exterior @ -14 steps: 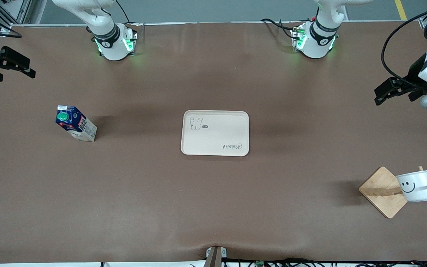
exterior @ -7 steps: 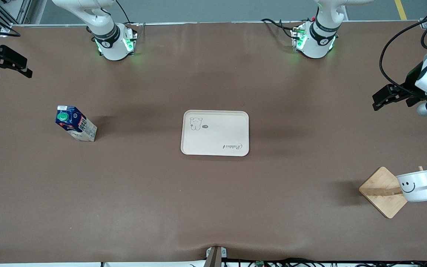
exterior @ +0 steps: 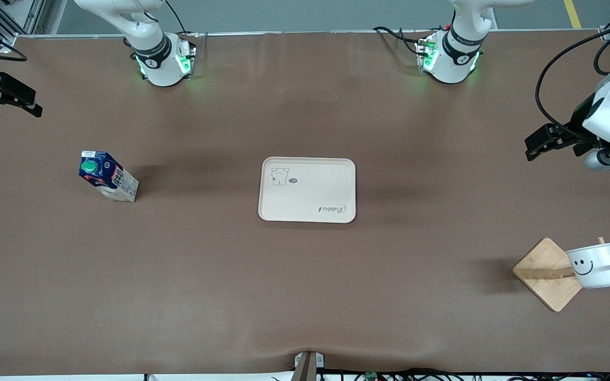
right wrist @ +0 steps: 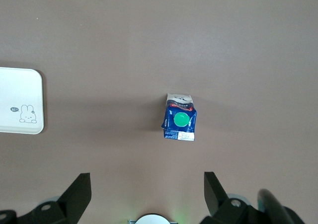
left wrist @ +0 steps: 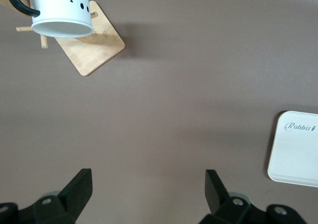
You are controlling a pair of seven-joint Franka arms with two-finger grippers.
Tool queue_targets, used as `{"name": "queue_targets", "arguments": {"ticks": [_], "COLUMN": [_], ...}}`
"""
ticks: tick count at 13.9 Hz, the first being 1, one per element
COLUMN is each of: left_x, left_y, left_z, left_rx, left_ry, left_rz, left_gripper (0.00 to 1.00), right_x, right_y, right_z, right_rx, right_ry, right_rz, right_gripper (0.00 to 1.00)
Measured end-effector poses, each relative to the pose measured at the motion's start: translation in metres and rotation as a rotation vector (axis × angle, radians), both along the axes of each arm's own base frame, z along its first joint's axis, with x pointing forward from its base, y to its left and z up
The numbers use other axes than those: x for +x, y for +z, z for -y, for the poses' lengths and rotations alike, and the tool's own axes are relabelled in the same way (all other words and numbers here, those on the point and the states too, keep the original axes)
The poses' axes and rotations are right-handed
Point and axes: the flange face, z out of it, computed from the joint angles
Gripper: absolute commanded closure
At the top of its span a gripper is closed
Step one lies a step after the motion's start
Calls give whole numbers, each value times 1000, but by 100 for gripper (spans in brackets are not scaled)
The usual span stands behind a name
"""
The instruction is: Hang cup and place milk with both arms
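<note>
Cup [exterior: 597, 265] hangs on rack [exterior: 547, 274]. Both end effectors, left [exterior: 539, 144] and right [exterior: 16, 98], jaws apart, empty. Right: descend squarely over milk [exterior: 108, 177], grip body below cap.

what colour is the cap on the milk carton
Green: the round cap on the dark blue milk shows best in the right wrist view.

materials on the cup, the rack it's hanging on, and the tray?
Cup: likely enamelled metal or ceramic; glossy white, white rim and thin black handle.
Rack: wood, probably bamboo; pale, visible grain, matte, with peg dowels.
Tray: looks like matte cream plastic or melamine; smooth, rounded corners, printed rabbit.
</note>
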Motion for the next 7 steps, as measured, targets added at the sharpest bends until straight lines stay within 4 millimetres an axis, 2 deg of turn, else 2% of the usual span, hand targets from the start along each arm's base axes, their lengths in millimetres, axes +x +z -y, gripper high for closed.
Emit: {"name": "queue_targets", "arguments": {"ticks": [7], "left_x": [1], "left_y": [0], "left_z": [0], "left_rx": [0], "left_ry": [1], "left_rz": [1], "left_gripper": [0], "right_x": [0], "right_y": [-1], "right_z": [7], "right_rx": [0], "right_ry": [-14], "right_rz": [-3], "right_gripper": [0]}}
